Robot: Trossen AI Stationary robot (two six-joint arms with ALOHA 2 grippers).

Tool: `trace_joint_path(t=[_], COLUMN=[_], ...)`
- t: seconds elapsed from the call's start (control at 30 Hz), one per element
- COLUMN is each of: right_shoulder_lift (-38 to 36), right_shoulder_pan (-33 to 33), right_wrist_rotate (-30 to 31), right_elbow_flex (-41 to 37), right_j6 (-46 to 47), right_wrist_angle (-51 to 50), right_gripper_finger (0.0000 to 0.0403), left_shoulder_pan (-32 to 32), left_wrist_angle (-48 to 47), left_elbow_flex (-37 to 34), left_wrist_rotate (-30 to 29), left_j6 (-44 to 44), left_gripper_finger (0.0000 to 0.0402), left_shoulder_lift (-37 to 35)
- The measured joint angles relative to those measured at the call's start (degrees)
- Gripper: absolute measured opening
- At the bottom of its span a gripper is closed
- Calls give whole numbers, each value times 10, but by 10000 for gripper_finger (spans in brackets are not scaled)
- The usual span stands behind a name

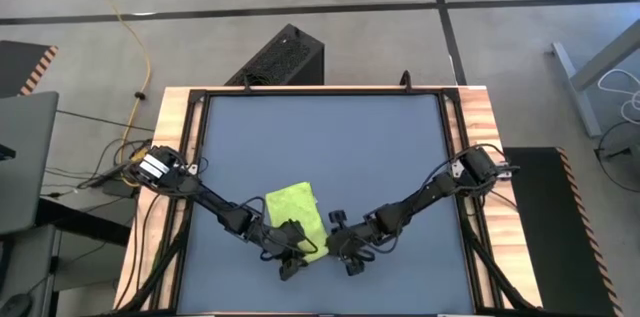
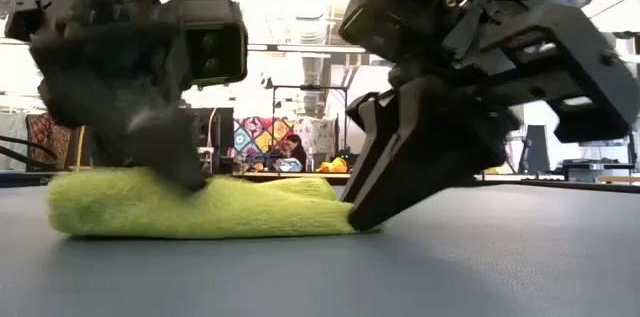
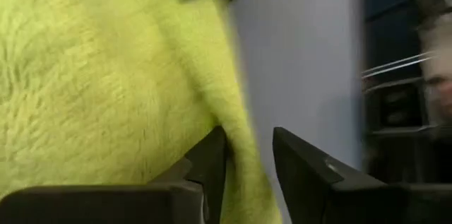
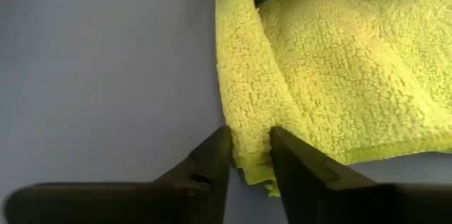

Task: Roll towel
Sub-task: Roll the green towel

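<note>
Towel (image 1: 292, 208) is lying flat near the front edge of the dark worktop (image 1: 320, 147), folded into a thick soft pad and not rolled up yet. On the left, the left gripper (image 1: 290, 254) is sitting over the towel's front edge, and its fingers (image 3: 212, 157) are opening over the yellow-green cloth. On the right, the right gripper (image 1: 345, 252) is touching down at the towel's near corner, and its fingers (image 4: 212, 155) are closing on that thick edge with only a small gap. This looks like the very start of the roll: the right arm is grabbing the front edge, and the left gripper is open. Next, I think they need to lift that edge a little and turn it over onto the rest of the towel, moving together so the roll stays even.
</note>
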Motion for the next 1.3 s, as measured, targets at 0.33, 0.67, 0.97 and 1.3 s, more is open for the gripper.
trace_joint_path(t=[0.33, 0.67, 0.97, 1.3], right_shoulder_lift=[9, 12, 12, 12], right_shoulder_pan=[-26, -95, -124, -129], right_wrist_rotate=[-67, -283, -334, -341], right_elbow_flex=[0, 22, 50, 50], right_j6=[26, 159, 196, 221], right_wrist_angle=[-8, -21, -78, -79], right_gripper_finger=[17, 17, 18, 18], left_shoulder_pan=[-4, -46, -78, -77], left_wrist_angle=[-133, -89, -48, -57], left_elbow_flex=[-1, 1, 2, 2], left_wrist_rotate=[-52, -159, -180, -165], left_j6=[66, 190, 283, 273], left_gripper_finger=[111, 112, 112, 112], left_shoulder_lift=[-117, -130, -77, -37])
